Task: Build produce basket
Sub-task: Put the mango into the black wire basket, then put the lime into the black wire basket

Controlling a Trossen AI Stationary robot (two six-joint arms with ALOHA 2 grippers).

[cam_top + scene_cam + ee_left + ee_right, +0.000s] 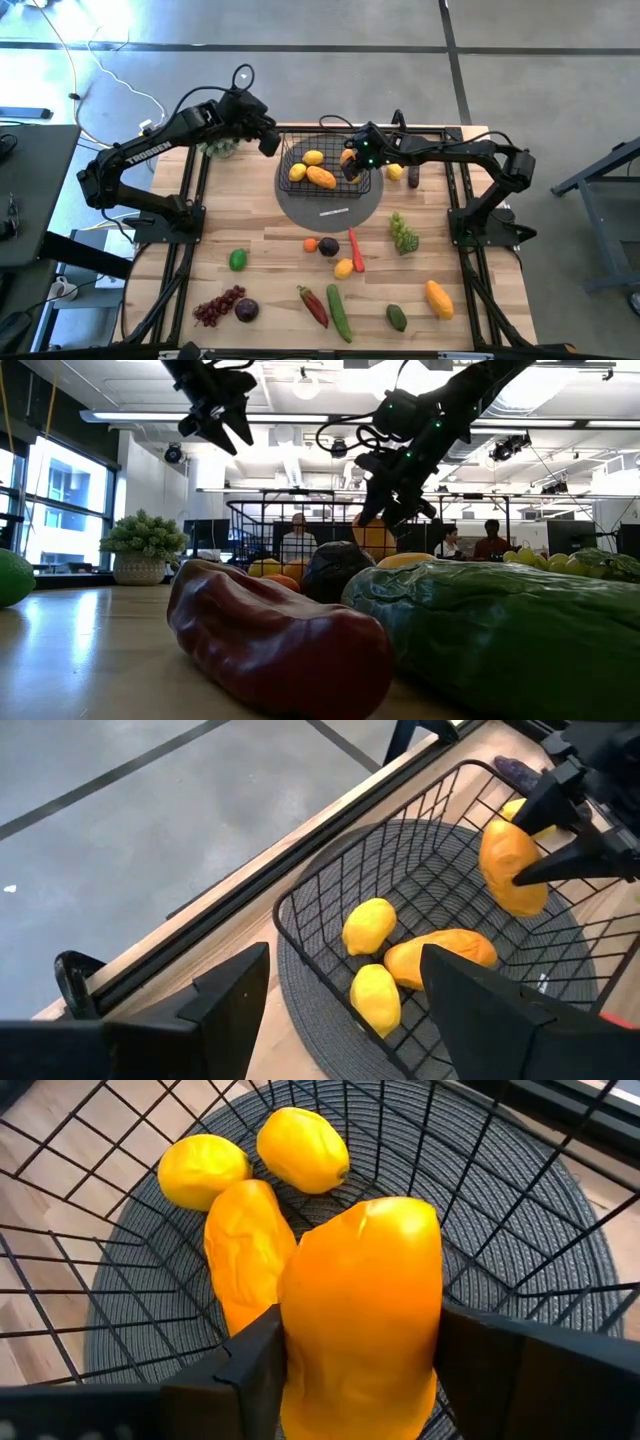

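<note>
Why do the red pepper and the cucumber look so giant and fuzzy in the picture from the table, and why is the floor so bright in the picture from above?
Low view: the red pepper and cucumber lie right by the camera, so they loom large and soft, while the basket farther back looks sharper. High view: bright glare washes out the floor at upper left.

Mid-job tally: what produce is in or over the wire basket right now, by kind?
Yellow toy lemons in black wire-mesh basket: 2
Loose orange toy mango inside: 1
Gripped orange toy mango in right gripper, over basket: 1
Total: 4
</note>
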